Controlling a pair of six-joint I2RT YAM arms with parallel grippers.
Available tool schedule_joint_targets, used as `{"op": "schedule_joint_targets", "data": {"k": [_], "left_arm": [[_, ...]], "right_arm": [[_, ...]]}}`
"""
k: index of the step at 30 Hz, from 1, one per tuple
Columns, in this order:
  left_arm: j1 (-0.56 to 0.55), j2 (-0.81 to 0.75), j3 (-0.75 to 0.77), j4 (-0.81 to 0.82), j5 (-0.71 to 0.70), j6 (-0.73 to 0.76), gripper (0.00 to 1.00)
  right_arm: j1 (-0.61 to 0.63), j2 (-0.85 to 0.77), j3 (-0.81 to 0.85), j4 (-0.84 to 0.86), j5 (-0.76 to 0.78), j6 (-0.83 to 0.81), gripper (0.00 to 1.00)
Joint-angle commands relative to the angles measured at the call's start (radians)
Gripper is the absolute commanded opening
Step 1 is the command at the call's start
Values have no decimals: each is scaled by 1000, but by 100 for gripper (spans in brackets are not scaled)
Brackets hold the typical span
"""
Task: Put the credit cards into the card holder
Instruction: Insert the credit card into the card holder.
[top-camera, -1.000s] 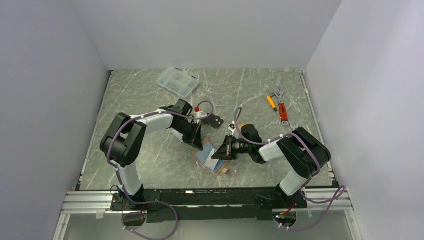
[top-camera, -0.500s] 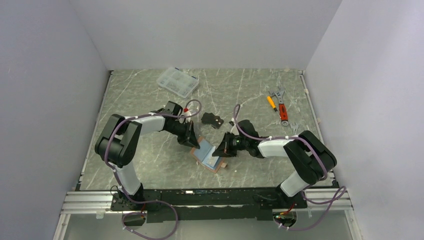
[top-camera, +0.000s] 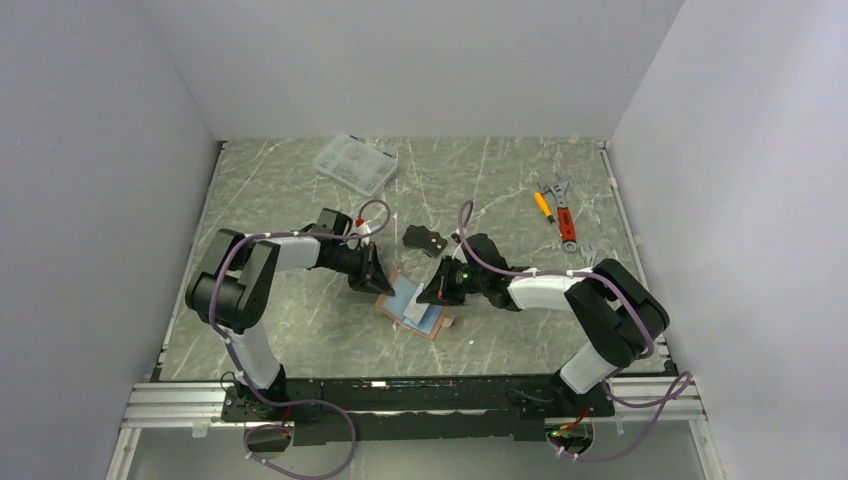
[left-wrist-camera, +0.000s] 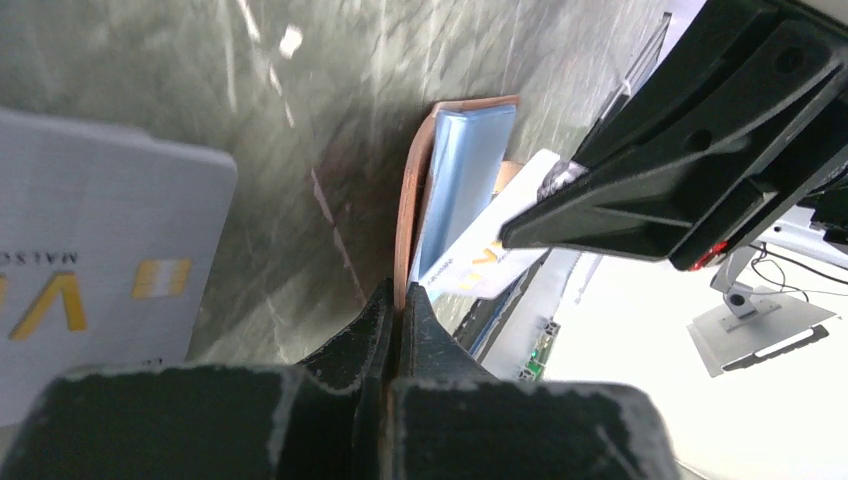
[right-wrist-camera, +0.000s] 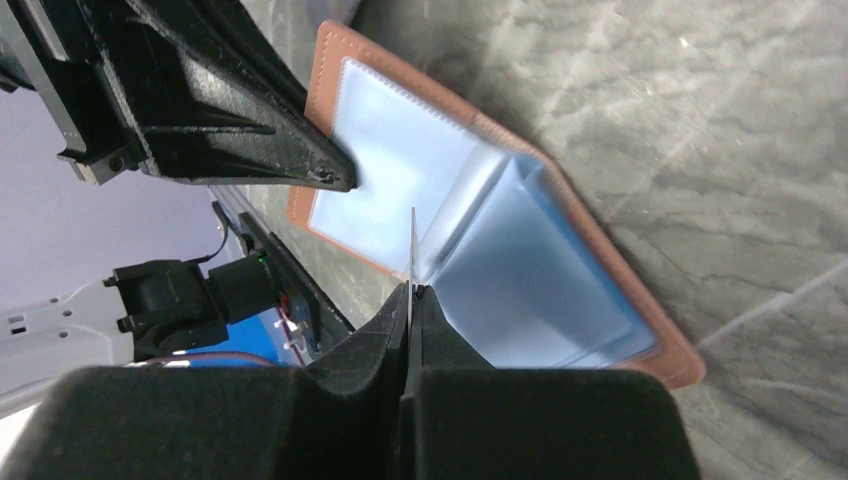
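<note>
The card holder (top-camera: 410, 305) lies open on the table, pinkish-brown outside with pale blue sleeves (right-wrist-camera: 490, 260) inside. My left gripper (top-camera: 378, 281) is shut on its brown left edge (left-wrist-camera: 408, 200). My right gripper (top-camera: 438, 293) is shut on a thin pale card with gold print (left-wrist-camera: 490, 265), seen edge-on (right-wrist-camera: 412, 245) and held over the fold between the sleeves. A silver-grey card (left-wrist-camera: 90, 250) lies flat on the table beside my left gripper. A black card (top-camera: 425, 240) lies just behind the holder. The orange-gold card is not in view.
A clear plastic compartment box (top-camera: 355, 164) stands at the back left. Wrenches and a screwdriver (top-camera: 560, 212) lie at the back right. The left gripper's fingers (right-wrist-camera: 250, 120) reach across the holder's far flap in the right wrist view.
Both grippers have moved slightly left. The holder has shifted slightly left with the left gripper. The right gripper has carried its card over the open holder.
</note>
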Motion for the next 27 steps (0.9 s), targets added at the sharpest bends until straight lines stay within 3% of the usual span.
{"op": "schedule_joint_targets", "data": {"k": [1, 20, 27], "left_arm": [[-1, -39, -47, 46, 43, 24, 3], [-26, -97, -69, -30, -120, 126, 7], [-57, -125, -89, 11, -79, 106, 21]], "right_arm": [[19, 2, -47, 84, 65, 45, 0], [112, 16, -226, 297, 227, 244, 0], [117, -8, -229, 264, 250, 233, 0]]}}
